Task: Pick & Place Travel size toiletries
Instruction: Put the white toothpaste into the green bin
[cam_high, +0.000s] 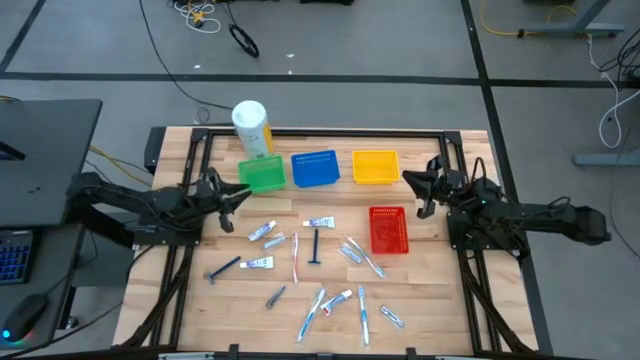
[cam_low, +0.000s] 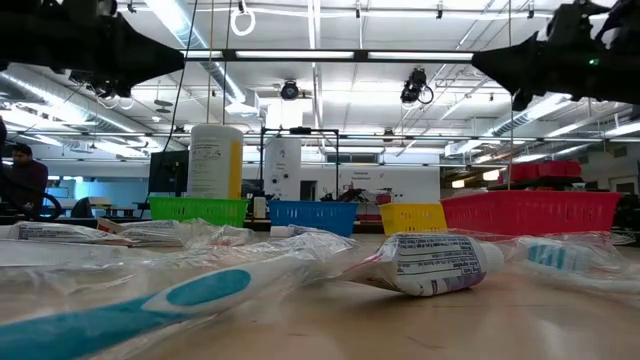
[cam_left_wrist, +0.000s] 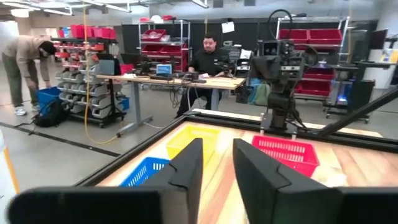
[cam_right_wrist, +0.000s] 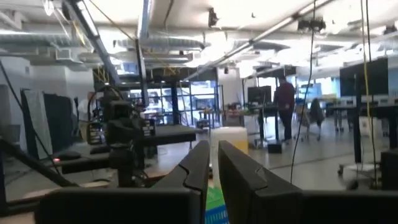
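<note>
Left pincer (cam_high: 238, 203) hangs over the counter's (cam_high: 430, 300) left side, just short of the green basket (cam_high: 262, 173), and through its wrist camera I see its fingers (cam_left_wrist: 186, 171) parted by a narrow gap with nothing between them. Opposite it, the right pincer (cam_high: 421, 190) hovers near the right edge, between the yellow basket (cam_high: 376, 166) and the red basket (cam_high: 388, 229); its own camera shows the two fingers (cam_right_wrist: 198, 168) close together, only a slim slit open, and empty.

From above I count the travel size toiletries (cam_high: 315, 262) scattered loose across the middle and near part of the wood, none of them in a basket. A small white tube (cam_high: 319, 223) lies just beside the red basket's left side, a dark blue razor (cam_high: 316, 246) lies near it, and a white toothbrush (cam_high: 296, 257) sits alongside the razor. More tubes and brushes are strewn toward the near edge, several touching or crossing each other. In the low camera a wrapped blue-and-white toothbrush (cam_low: 130, 305) and a wrapped tube (cam_low: 432, 263) fill the foreground.

The blue basket (cam_high: 315, 168) stands between the green and yellow ones along the far side. A large white-and-yellow bottle (cam_high: 252, 127) stands upright behind the green basket.
</note>
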